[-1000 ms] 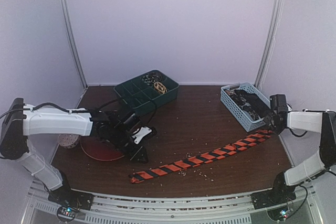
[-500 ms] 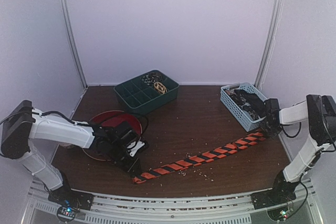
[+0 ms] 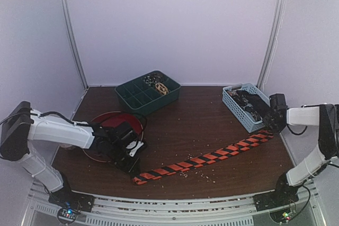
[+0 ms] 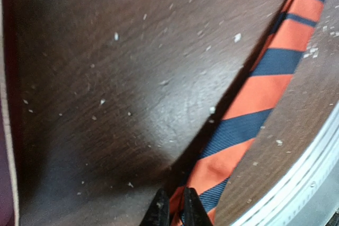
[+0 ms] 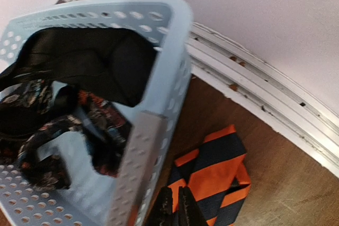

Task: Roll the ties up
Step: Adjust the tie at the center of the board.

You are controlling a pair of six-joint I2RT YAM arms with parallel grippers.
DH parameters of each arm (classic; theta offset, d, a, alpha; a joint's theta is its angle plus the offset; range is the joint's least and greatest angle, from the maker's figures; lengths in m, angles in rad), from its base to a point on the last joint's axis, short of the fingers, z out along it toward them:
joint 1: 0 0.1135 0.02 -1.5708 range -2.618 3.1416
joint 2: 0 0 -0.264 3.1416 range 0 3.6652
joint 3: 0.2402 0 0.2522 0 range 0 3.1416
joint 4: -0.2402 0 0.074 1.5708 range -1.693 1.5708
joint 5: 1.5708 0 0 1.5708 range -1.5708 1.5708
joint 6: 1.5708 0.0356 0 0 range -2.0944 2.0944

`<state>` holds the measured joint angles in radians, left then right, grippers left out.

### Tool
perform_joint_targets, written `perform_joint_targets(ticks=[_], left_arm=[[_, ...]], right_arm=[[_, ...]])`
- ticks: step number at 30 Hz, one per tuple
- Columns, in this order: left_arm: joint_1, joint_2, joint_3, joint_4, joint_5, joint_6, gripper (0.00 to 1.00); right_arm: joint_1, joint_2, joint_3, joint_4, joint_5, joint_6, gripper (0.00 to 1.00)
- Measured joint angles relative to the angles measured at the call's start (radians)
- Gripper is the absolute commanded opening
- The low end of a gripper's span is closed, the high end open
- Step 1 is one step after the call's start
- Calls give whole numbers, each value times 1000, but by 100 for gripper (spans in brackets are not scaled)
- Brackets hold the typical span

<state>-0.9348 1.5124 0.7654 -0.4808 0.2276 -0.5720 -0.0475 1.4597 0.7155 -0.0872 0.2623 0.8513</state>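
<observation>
Left hand (image 4: pixel 176 213) pinching striped tie (image 4: pixel 260 91) | right hand (image 5: pixel 175 207) closed, beside blue basket (image 5: pixel 139 152)

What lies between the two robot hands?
The striped tie, stretched flat on the table from left gripper to right gripper, seen in the top view.

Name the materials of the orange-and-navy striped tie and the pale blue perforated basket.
The orange-and-navy striped tie: seemingly woven fabric with a faint sheen; it lies limp and shows fine ribbing. The pale blue basket: probably moulded plastic, matte; rigid walls with regular holes.
</observation>
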Motion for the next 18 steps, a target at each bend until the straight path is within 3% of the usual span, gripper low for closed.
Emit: perform_joint_targets(ticks=[6,12,18], left_arm=[[0,-96,18,-9,-4,-19,12],[-20,-109,-18,18,23,-52,7],[-80,-110,-75,39,49,-91,3]], right_arm=[[126,-112,-39,23,-71,-14,7],[373,-167,-97,129,-180,-16,6],[580,-158,-101,156,-174,-3,7]])
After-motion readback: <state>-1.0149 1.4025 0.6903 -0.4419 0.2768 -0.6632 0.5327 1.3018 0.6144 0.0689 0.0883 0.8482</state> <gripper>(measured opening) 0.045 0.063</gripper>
